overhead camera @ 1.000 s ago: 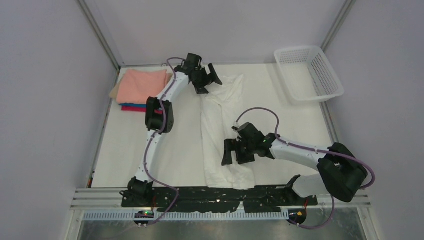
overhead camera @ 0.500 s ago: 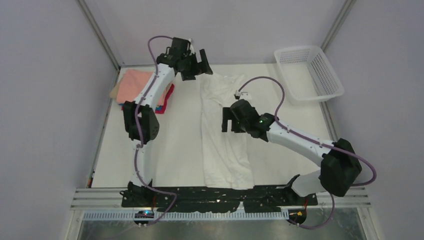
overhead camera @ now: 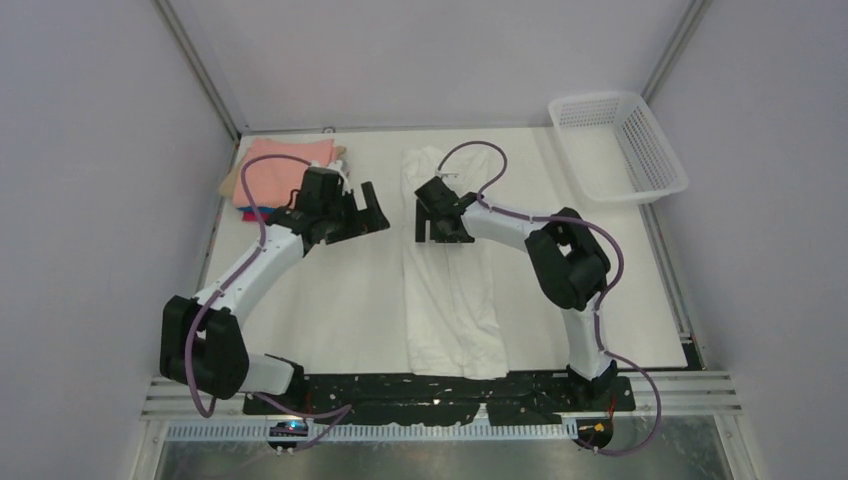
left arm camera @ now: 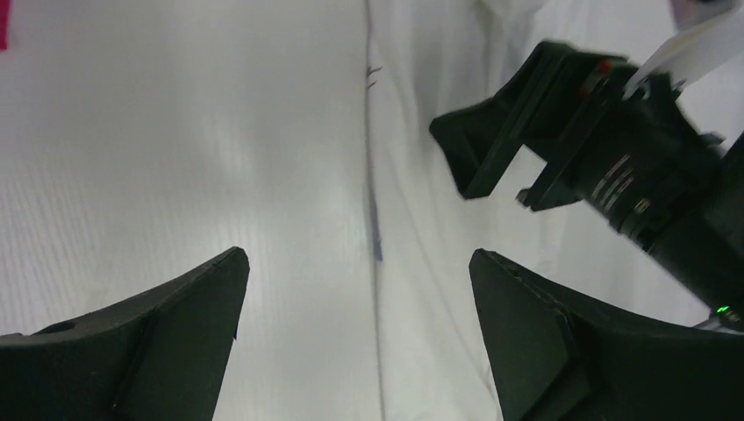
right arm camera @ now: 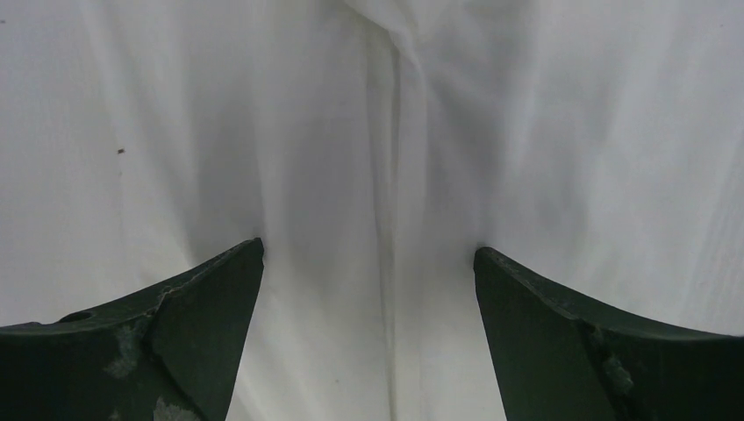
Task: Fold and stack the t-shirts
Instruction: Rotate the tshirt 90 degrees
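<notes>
My left gripper [overhead camera: 362,213] hangs over the bare white table [overhead camera: 340,300], between the stack of folded t-shirts [overhead camera: 285,175] and the white t-shirt [overhead camera: 447,290]. Its jaws stand wide apart with nothing between them. In its wrist camera I see table surface and white cloth under the gap, and the shirt's long edge runs up the middle of that view. My right gripper [overhead camera: 441,230] sits over the upper part of the white t-shirt, fingers pointing toward my side of the table. Its jaws are also spread wide and hold nothing. Its own camera shows a soft lengthwise crease of white cloth running between the two fingers [right arm camera: 175,342]. The tips look very close to the fabric, but I cannot tell whether they actually touch it. The white t-shirt lies flat as a long narrow strip down the middle of the table, from the far edge almost to the arm bases. The folded stack rests at the far left corner, a salmon-pink shirt [overhead camera: 290,165] on top, with beige, blue and crimson edges peeking out beneath. A white mesh basket [overhead camera: 655,165] stands at the far right corner, well apart from both grippers.
</notes>
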Controlling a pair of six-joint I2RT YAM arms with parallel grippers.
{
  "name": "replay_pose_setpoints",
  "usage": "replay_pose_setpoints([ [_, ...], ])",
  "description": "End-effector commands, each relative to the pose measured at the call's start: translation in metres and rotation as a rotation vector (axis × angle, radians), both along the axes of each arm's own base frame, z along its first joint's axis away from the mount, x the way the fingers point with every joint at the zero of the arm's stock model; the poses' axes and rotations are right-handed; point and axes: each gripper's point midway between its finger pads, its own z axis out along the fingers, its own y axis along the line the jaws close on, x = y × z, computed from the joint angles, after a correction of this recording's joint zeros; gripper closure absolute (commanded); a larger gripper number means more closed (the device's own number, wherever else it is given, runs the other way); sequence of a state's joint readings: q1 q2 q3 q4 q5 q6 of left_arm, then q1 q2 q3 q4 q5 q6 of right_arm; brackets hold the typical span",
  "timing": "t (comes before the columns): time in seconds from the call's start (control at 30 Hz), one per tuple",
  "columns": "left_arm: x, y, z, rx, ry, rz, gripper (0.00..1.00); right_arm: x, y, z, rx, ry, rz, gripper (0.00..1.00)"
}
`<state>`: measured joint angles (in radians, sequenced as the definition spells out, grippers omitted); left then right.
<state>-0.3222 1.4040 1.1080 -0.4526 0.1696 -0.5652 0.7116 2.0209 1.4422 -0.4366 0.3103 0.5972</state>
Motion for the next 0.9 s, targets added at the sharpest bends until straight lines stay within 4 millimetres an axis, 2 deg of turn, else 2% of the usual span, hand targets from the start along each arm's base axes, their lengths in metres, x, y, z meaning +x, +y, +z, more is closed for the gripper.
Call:
replay_pose_setpoints([
  [0.0,0.006,0.016,0.012,-0.051,-0.160,0.141,0.00,0.016,0.012,-0.002,0.034,0.036,-0.055,0.05],
  [0.03,0.002,0.017,0.004,-0.057,-0.151,0.149,0.00,0.013,0.009,-0.014,0.018,0.076,-0.058,0.05],
  [0.17,-0.007,0.014,-0.013,-0.105,-0.124,0.163,0.00,0.015,0.005,-0.034,0.036,0.137,-0.087,0.05],
  [0.27,-0.010,0.008,-0.022,-0.141,-0.105,0.151,0.00,0.025,0.002,-0.034,0.022,0.158,-0.094,0.05],
  [0.3,-0.011,0.006,-0.025,-0.152,-0.102,0.140,0.00,0.032,0.006,-0.028,0.031,0.146,-0.091,0.05],
  [0.33,-0.011,0.004,-0.026,-0.162,-0.105,0.132,0.00,0.033,0.003,-0.034,0.021,0.168,-0.090,0.05],
  [0.37,-0.011,0.003,-0.028,-0.164,-0.106,0.129,0.00,0.040,0.006,-0.026,0.036,0.157,-0.093,0.05],
  [0.4,-0.011,0.004,-0.031,-0.161,-0.101,0.130,0.00,0.041,0.002,-0.031,0.025,0.172,-0.098,0.05],
  [0.57,-0.009,-0.003,-0.038,-0.165,-0.075,0.095,0.01,0.063,0.009,-0.014,0.083,0.139,-0.086,0.05],
  [0.67,-0.015,-0.011,-0.041,-0.174,-0.049,0.055,0.01,0.071,0.017,-0.008,0.110,0.127,-0.062,0.05],
  [0.73,-0.027,-0.016,-0.045,-0.170,-0.020,0.026,0.01,0.076,0.021,0.006,0.123,0.098,-0.038,0.05],
  [0.8,-0.046,-0.024,-0.049,-0.152,0.007,-0.008,0.01,0.080,0.020,0.030,0.127,0.044,-0.025,0.05],
  [0.83,-0.059,-0.028,-0.053,-0.134,0.024,-0.027,0.01,0.082,0.018,0.053,0.134,-0.006,-0.010,0.05],
  [0.87,-0.074,-0.032,-0.058,-0.106,0.045,-0.046,0.01,0.077,0.013,0.054,0.124,-0.009,0.001,0.05],
])
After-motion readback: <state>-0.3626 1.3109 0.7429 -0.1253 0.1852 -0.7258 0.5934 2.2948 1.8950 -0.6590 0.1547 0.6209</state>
